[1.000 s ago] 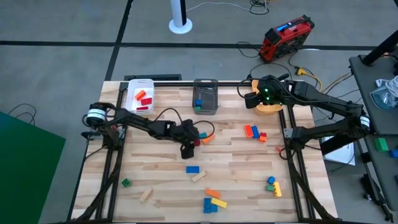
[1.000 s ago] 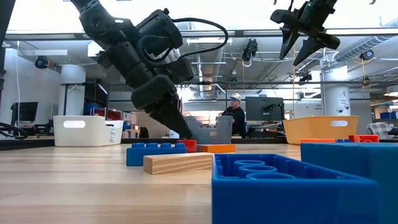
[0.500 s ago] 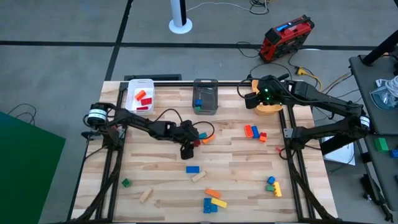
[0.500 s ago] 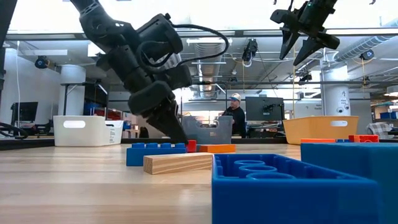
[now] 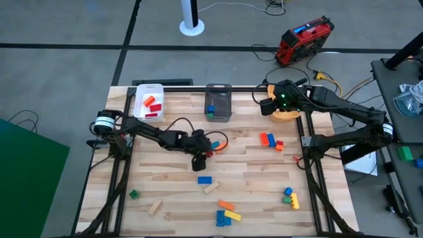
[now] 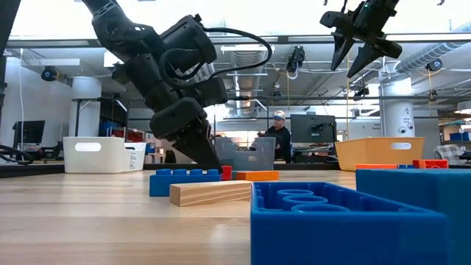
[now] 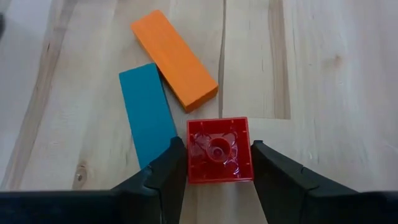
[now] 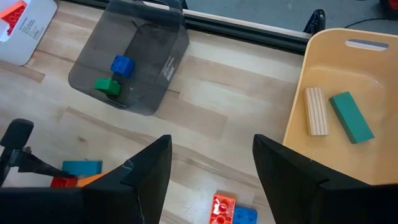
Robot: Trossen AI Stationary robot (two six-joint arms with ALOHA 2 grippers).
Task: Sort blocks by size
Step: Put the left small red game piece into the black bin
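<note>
A small red brick lies with its hollow underside up on the table's middle, next to a flat orange block and a teal block. My left gripper is shut on the red brick. More blocks lie scattered over the near half of the table, among them a blue brick and a wooden bar. My right gripper hangs open, high over the far right of the table beside the orange bin. My left gripper pinches the red brick between its two fingers, one finger on each of two opposite side walls. The fingers slant down from the table's left. The brick's hollow underside faces up; in the low view the brick sits at table level.
A white bin with red blocks, a grey bin with a blue and a green block, and the orange bin with two blocks stand along the far edge. Block clusters lie at the right middle, near right and near middle.
My left gripper has shifted a little toward the table's left, staying low at the red brick, which has kept its place on the table.
</note>
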